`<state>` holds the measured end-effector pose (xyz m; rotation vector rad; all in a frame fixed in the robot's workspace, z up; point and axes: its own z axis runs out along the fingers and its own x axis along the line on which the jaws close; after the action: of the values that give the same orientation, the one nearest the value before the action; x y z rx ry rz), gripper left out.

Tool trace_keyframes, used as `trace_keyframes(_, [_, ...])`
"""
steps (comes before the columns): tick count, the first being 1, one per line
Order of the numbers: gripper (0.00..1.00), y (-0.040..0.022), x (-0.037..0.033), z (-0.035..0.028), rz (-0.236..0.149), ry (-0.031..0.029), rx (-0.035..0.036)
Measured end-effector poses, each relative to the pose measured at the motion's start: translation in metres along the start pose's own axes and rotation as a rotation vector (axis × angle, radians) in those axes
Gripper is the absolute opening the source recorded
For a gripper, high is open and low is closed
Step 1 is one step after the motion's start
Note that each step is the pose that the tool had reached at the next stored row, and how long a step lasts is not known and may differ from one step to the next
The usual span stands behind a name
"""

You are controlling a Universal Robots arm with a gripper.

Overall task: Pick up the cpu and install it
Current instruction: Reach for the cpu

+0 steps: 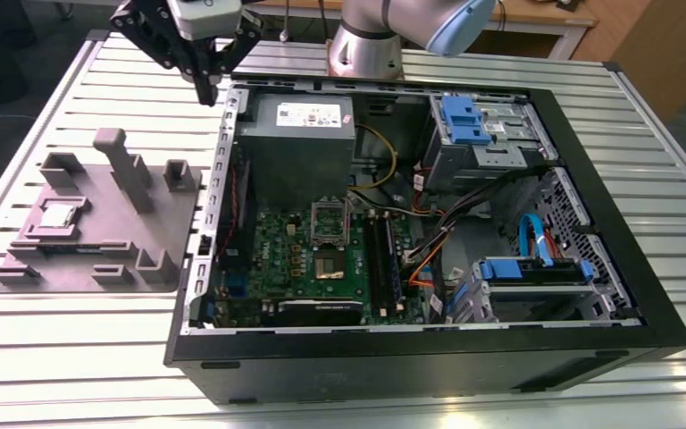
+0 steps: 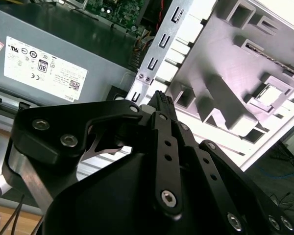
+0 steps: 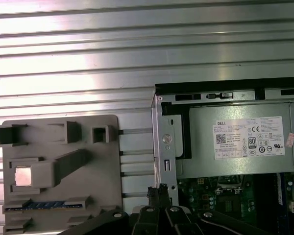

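Slatted metal tabletop (image 1: pixel 81 357) carries an open computer case (image 1: pixel 414 350), its green motherboard (image 1: pixel 301 246) lying face up inside. Just beside the case, on the exterior view's left, rests a grey moulded fixture plate (image 1: pixel 87 255). The cpu (image 1: pixel 57 215) sits flat in one of its square recesses, pale top up. Farther back in the case is a grey power supply (image 1: pixel 296 134) with a white label. Above the case's far corner on that side hangs the end effector (image 1: pixel 208 89), fingers (image 2: pixel 159 105) pressed together on nothing, well apart from the cpu.
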<state>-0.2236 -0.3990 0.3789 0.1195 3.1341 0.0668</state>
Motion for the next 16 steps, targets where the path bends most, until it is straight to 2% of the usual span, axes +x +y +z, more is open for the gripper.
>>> trace_keyframes(16, [0.10,-0.0003,0.0031,0.0009,0.000,0.0005,0.0000])
